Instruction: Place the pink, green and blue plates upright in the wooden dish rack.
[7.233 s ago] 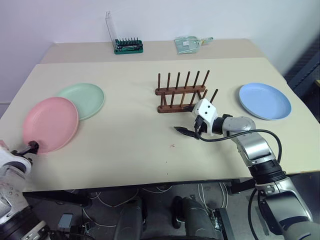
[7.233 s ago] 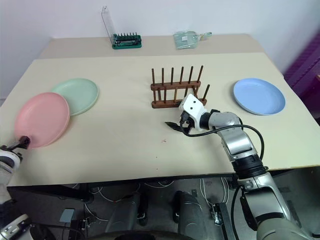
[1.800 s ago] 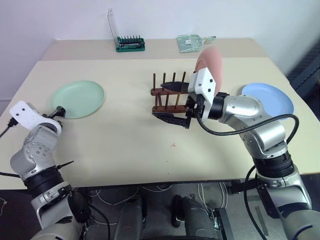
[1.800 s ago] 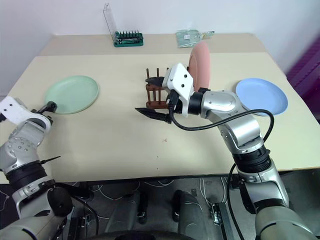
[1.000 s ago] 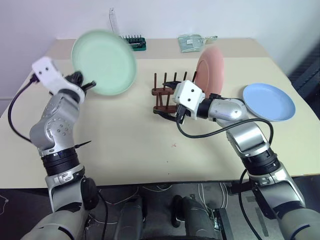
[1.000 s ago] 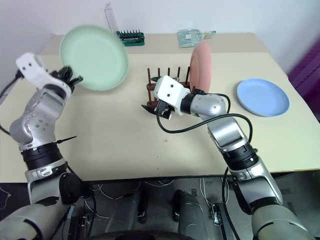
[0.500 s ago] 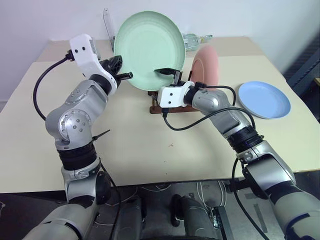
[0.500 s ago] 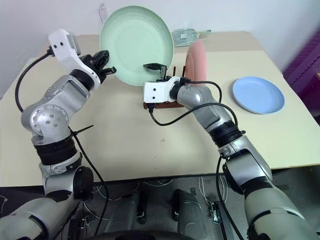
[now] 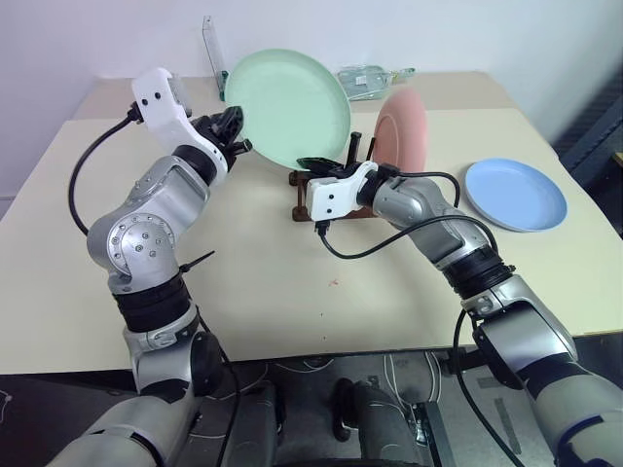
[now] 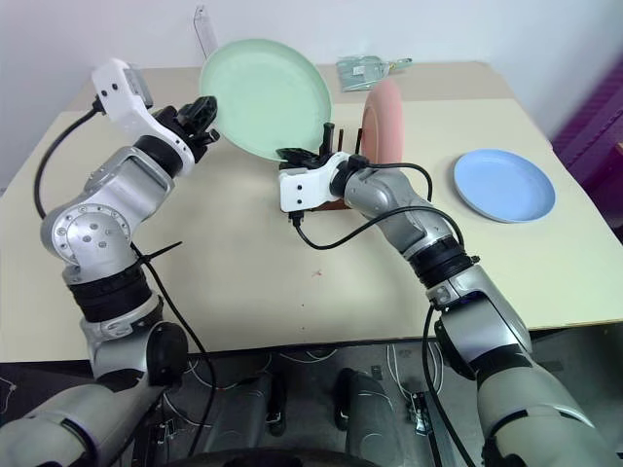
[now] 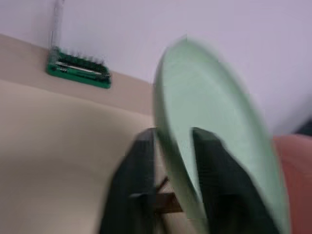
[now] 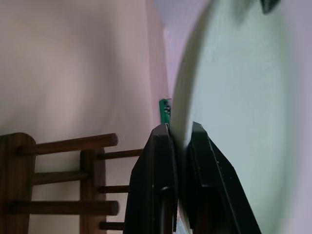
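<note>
The green plate (image 9: 287, 112) hangs tilted in the air just over the wooden dish rack (image 9: 304, 195). My right gripper (image 9: 321, 165) is shut on its lower rim, and the right wrist view shows both fingers (image 12: 161, 161) pinching the edge. At the plate's left rim, my left gripper (image 9: 237, 131) stands open, one finger (image 11: 139, 185) on each side of the rim. The pink plate (image 9: 404, 126) stands upright at the right end of the rack. On the table at the right, the blue plate (image 9: 514, 195) lies flat.
A green bit holder (image 11: 78, 73) with a clear upright lid (image 9: 209, 49) sits at the back of the table. A clear packet (image 9: 375, 78) lies at the back, right of the plate. A black cable trails under my right forearm.
My left arm carried the green plate right, over the rack. The right gripper, open before, has shut on the plate's lower rim. The left fingers have parted.
</note>
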